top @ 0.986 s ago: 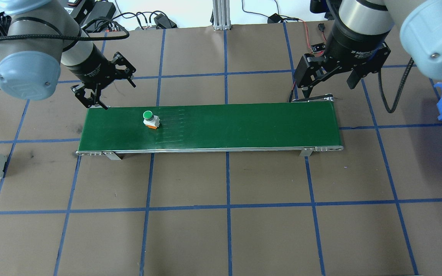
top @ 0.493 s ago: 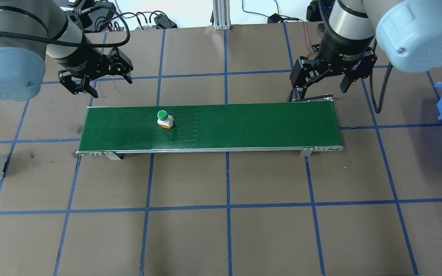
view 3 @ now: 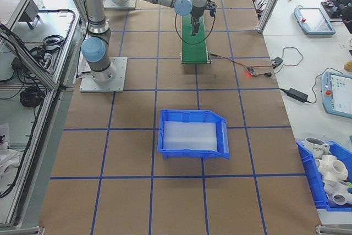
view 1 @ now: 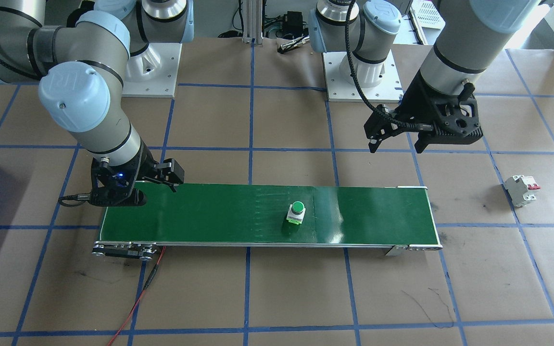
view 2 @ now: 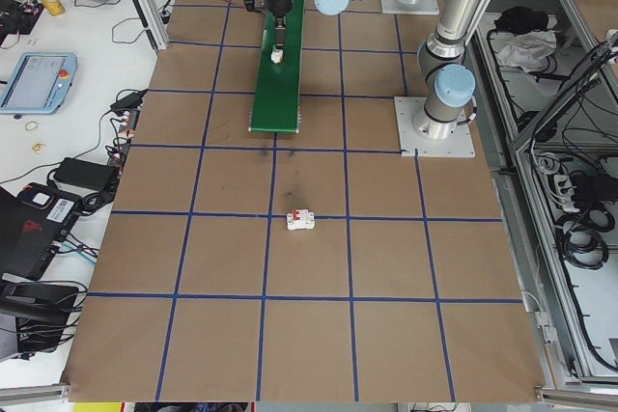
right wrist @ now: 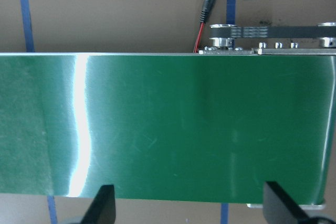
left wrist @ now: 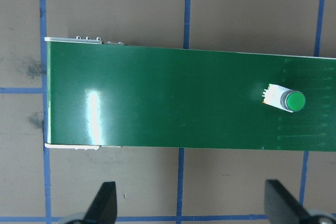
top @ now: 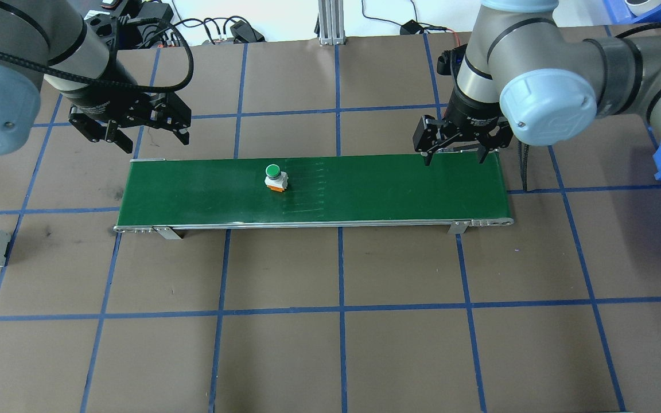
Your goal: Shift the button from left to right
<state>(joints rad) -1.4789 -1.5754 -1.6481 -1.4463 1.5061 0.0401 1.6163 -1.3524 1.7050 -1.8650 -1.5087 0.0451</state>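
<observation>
In the front-facing view the button (view 1: 296, 213) stands upright on the belt (view 1: 209, 216), somewhat past the belt's middle toward its left-arm end, touched by neither arm. The left gripper (view 1: 395, 144) hangs spread and empty, high up near that end; the right gripper (view 1: 152, 185) is low over the belt's other end, its jaws apart with nothing between them. The breaker (view 1: 522, 189), white with red switches, lies well off the belt on the brown paper. From overhead the button (top: 275, 178) shows a round glossy green cap on a squarish white base with an orange underside, sitting on the belt (top: 365, 189), which is smooth dark green in a thin metal frame; the left gripper (top: 129, 129) is off the belt's far corner, the right gripper (top: 454, 152) at the belt's far edge near its right end. I judge the step to be the wait: the button rides the belt toward the right gripper, and the next move calls for that gripper to centre over the belt, drop around the narrow base and close squarely, since the domed cap looks slippery. In the two side views the belt is small and far off and the claws cannot be judged. The left wrist view shows the button (left wrist: 284, 98) lying toward the belt's right side, both fingertips (left wrist: 105, 203) wide apart below the belt. The right wrist view shows only bare, sheeny belt (right wrist: 168, 129), a toothed drive band at its corner, and spread fingertips (right wrist: 102, 205); no button there.
</observation>
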